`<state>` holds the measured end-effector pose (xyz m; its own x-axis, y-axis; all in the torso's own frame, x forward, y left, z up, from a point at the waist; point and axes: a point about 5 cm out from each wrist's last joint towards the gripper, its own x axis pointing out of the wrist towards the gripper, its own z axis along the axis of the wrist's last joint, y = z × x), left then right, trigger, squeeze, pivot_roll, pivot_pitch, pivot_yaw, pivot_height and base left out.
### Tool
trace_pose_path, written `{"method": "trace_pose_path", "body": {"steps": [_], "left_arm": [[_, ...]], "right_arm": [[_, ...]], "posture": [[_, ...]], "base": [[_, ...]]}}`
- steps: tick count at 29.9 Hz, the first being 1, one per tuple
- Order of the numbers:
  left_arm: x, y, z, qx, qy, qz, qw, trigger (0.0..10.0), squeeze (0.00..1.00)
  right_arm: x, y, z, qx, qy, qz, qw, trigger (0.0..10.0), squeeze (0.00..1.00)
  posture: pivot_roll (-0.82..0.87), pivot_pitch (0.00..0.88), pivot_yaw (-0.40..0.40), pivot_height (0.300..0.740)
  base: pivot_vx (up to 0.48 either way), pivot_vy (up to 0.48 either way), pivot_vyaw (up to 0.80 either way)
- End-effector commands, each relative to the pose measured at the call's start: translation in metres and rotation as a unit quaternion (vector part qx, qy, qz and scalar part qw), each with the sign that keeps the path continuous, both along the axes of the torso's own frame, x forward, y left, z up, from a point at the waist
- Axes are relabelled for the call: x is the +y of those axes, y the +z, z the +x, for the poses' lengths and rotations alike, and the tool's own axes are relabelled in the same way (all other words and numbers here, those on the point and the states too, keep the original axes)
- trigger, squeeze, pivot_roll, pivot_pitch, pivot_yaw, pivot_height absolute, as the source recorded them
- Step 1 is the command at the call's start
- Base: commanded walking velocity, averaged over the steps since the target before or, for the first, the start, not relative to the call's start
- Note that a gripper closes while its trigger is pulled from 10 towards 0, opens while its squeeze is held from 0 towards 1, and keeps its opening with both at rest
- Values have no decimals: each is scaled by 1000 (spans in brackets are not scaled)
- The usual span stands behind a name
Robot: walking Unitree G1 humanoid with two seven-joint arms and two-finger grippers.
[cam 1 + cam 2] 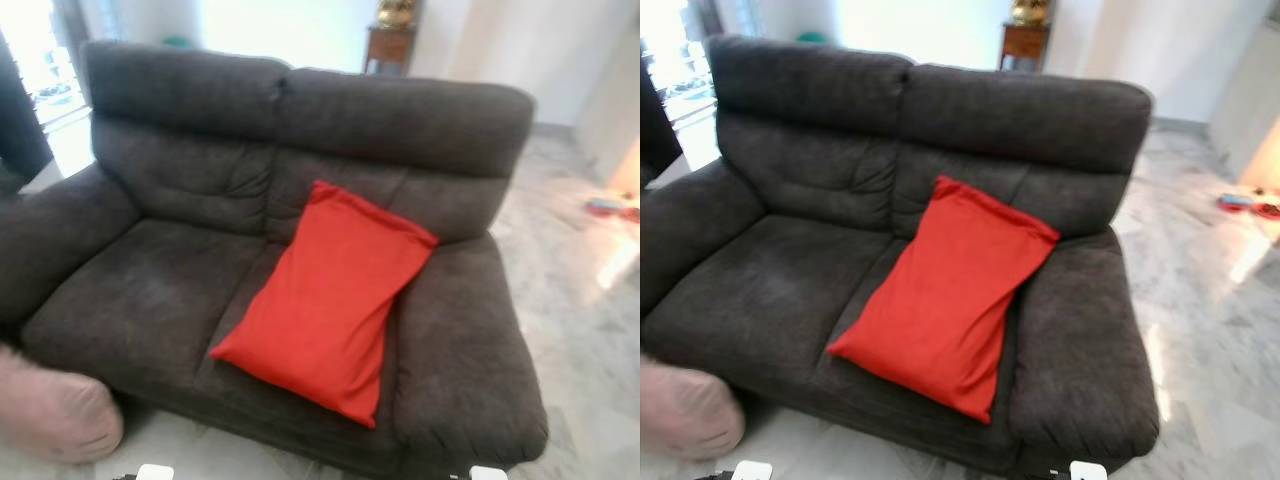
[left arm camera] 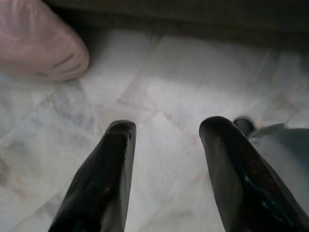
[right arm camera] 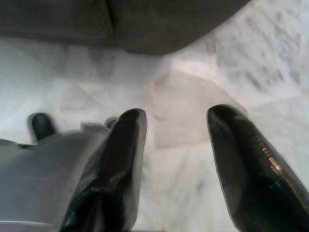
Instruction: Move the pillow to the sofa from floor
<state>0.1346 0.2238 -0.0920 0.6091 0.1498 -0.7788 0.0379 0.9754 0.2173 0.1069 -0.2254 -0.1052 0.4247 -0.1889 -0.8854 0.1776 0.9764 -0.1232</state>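
Marble floor (image 2: 159, 82) under both spread, empty pincers, left gripper (image 2: 166, 145), right gripper (image 3: 176, 140); pink pillow (image 2: 36, 43) lies ahead of the left one by dark sofa (image 1: 150, 300); a one-sided pinch risks it slipping.

Bare sofa (image 1: 150, 300) cushion at centre left, open to reach. Red pillow (image 1: 325, 300) slanting across the right seat, blocking it. Pink cushion (image 1: 55, 415) on marble floor (image 1: 590, 330) at lower left, touching the sofa front. Open floor at right.
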Motion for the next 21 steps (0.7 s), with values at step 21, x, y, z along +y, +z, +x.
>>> {"method": "trace_pose_path", "body": {"steps": [21], "left_arm": [[3,3,4,-10,-9,10,1000,10000,0]], "right_arm": [[5,1,5,-11,6,10,1000,10000,0]], "posture": [[88,0,-26,740]], "base": [[0,396,-175]]}}
